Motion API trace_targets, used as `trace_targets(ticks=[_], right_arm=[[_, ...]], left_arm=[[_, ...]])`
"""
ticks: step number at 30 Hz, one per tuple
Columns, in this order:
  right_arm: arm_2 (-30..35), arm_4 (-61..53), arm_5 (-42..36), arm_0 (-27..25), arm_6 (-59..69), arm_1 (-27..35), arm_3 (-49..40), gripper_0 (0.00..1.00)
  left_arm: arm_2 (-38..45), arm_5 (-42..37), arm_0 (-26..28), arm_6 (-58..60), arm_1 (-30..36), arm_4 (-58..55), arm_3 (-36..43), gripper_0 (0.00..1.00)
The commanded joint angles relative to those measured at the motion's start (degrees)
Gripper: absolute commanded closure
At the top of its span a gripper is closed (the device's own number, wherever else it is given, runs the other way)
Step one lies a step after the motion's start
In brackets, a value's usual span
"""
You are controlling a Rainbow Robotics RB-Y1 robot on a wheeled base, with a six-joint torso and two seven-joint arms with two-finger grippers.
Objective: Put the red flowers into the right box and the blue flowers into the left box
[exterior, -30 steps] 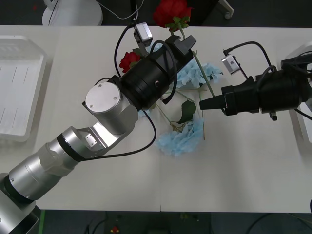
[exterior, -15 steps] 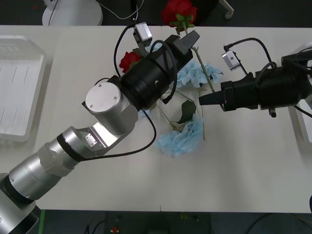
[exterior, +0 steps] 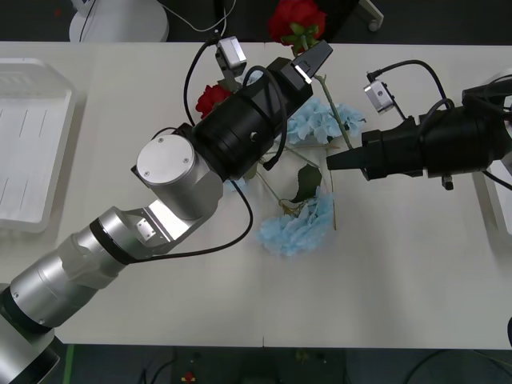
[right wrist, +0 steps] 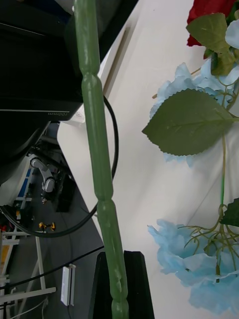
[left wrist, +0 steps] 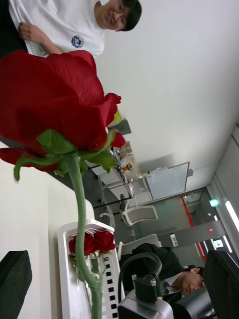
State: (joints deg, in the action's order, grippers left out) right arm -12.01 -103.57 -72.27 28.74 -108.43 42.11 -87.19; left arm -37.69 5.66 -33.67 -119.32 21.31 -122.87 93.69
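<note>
Red flowers: one rose (exterior: 294, 18) stands raised at 12 o'clock over the table (exterior: 400, 288), its stem (right wrist: 99, 164) pinched in the shut jaws of the right gripper (exterior: 330, 166) at 3 o'clock. The left gripper (exterior: 308, 64), jaws wide, flanks the stem just below the bloom. Judgement: the left gripper should stay clear, so the right gripper can carry the rose to the right box (left wrist: 67, 279) unsnagged. Left wrist view shows roses (left wrist: 92, 242) already lying there; front view hides them.
</note>
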Motion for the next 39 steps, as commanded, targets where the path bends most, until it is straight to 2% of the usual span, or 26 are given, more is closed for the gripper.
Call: trace_targets(ticks=[1,4,10,14,21,24,29,34,39], right_arm=[[0.9,4.0,0.6,2.4,4.4,3.3,-2.1,1.0],[2.5,8.6,0.2,2.4,6.7,5.8,-2.1,1.0],[6.3,19.3,0.0,2.1,7.8,13.7,-1.8,1.0],[10.2,23.9,-2.4,1.8,7.9,18.4,1.8,1.0],[12.8,31.9,-2.0,1.8,6.8,25.1,11.8,1.0],[13.2,36.9,-0.7,1.8,6.2,26.8,16.3,1.0],[15.6,43.9,1.2,1.8,5.0,27.5,23.7,1.0],[15.9,52.2,5.0,1.8,4.3,27.3,28.8,1.0],[15.4,58.4,7.9,1.8,4.0,25.1,32.5,1.0]], left_arm=[[0.6,-4.4,-2.2,0.7,6.7,-0.2,3.3,0.0],[2.4,-9.2,-0.4,1.0,11.1,-1.1,4.0,0.0],[11.8,-26.5,4.3,1.5,18.3,-5.4,1.1,0.0],[17.0,-40.2,4.4,1.7,19.9,-4.5,-7.5,0.0],[25.2,-50.0,4.4,3.2,19.6,-3.1,-18.9,0.0],[28.6,-52.8,3.9,3.5,19.6,4.2,-22.2,0.0],[30.0,-57.1,-1.1,6.3,19.6,24.6,-26.1,0.0],[30.0,-57.4,-2.6,19.1,18.0,37.2,-26.2,0.0],[30.0,-60.6,-5.4,19.6,15.3,54.8,-26.1,0.0]])
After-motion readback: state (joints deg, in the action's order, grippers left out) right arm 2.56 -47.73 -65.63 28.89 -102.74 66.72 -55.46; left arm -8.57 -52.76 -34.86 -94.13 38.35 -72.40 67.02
